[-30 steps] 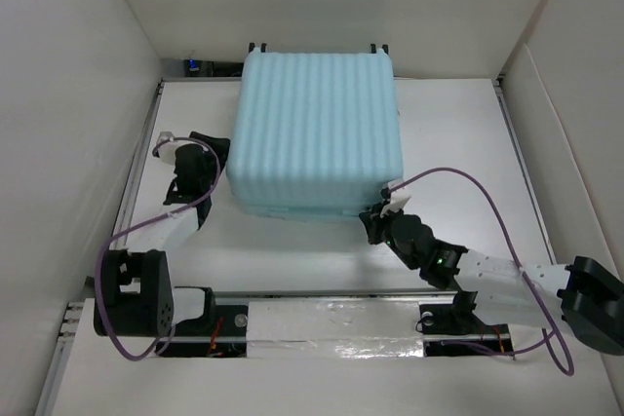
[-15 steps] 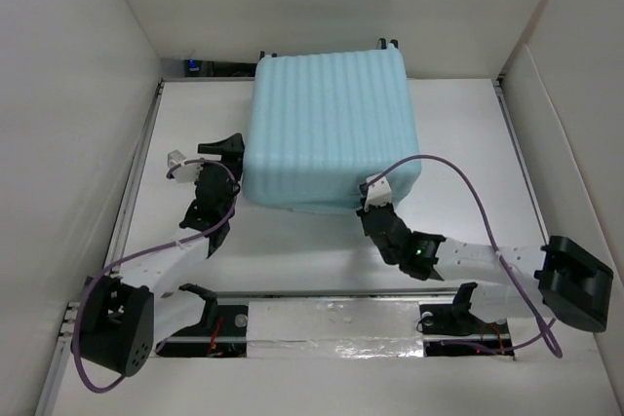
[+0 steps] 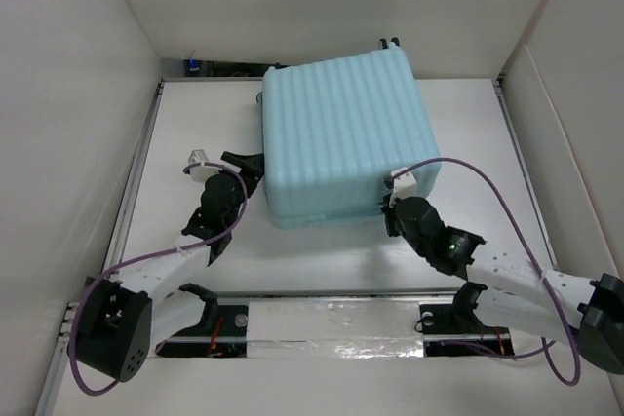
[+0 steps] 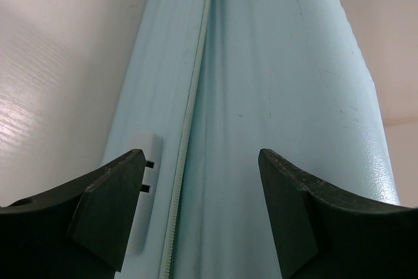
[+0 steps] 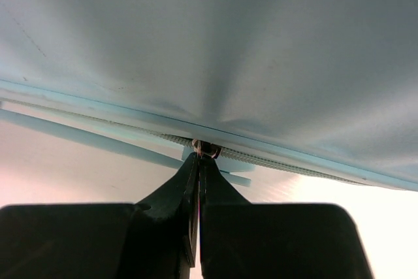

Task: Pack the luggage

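The luggage (image 3: 341,133) is a pale aqua ribbed hard-shell suitcase lying closed and flat at the table's middle back, turned a little askew. My left gripper (image 3: 252,165) is open, its jaws either side of the zip seam (image 4: 189,129) on the left side wall, beside a small white lock block (image 4: 145,181). My right gripper (image 3: 390,213) is shut on the metal zipper pull (image 5: 206,150) on the near side of the luggage (image 5: 248,50), right of its middle. The zip teeth (image 5: 281,161) run along the seam there.
White walls enclose the table on three sides. A metal rail (image 3: 132,182) runs along the left edge, another (image 3: 517,163) along the right. Purple cables (image 3: 487,192) loop over each arm. Small black wheels (image 3: 390,44) show at the suitcase's far edge.
The suitcase has slid to the right and rotated. My right gripper moved right along the near edge with the zipper pull. My left gripper followed rightward against the left side.
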Available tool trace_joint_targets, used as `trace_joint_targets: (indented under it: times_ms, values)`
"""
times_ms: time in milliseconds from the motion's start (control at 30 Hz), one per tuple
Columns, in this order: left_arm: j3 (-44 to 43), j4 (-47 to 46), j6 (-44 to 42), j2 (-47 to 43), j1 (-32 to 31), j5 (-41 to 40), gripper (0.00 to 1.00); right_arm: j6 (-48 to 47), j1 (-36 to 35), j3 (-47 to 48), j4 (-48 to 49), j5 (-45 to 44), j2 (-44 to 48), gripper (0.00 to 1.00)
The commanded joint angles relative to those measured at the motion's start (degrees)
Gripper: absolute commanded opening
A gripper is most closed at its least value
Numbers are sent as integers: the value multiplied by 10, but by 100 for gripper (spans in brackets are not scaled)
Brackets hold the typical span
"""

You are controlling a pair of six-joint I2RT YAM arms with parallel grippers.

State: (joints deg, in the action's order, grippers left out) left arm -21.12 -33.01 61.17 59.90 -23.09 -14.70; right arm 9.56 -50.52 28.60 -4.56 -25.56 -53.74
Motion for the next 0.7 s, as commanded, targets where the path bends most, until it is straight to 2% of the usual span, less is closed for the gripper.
trace_joint_targets:
  times_ms: [0, 33, 100, 300, 467, 667]
  values:
    - [-9, -35, -46, 4, -20, 133, 69, 36, 2, -18, 201, 114, 32, 0]
    - [-3, -42, -43, 7, -20, 136, 69, 48, -6, -24, 229, 167, 26, 0]
    - [17, -69, -28, 13, -20, 146, 69, 77, -51, -26, 310, 198, -16, 0]
    - [10, -102, -22, 44, -46, 187, 68, 61, -167, 123, 323, 226, -202, 0]
    - [-10, -85, -33, 43, -46, 215, 69, 83, -185, 131, 383, 282, -254, 0]
    - [-10, -102, -41, 72, -46, 230, 69, 84, -226, 179, 405, 292, -312, 0]
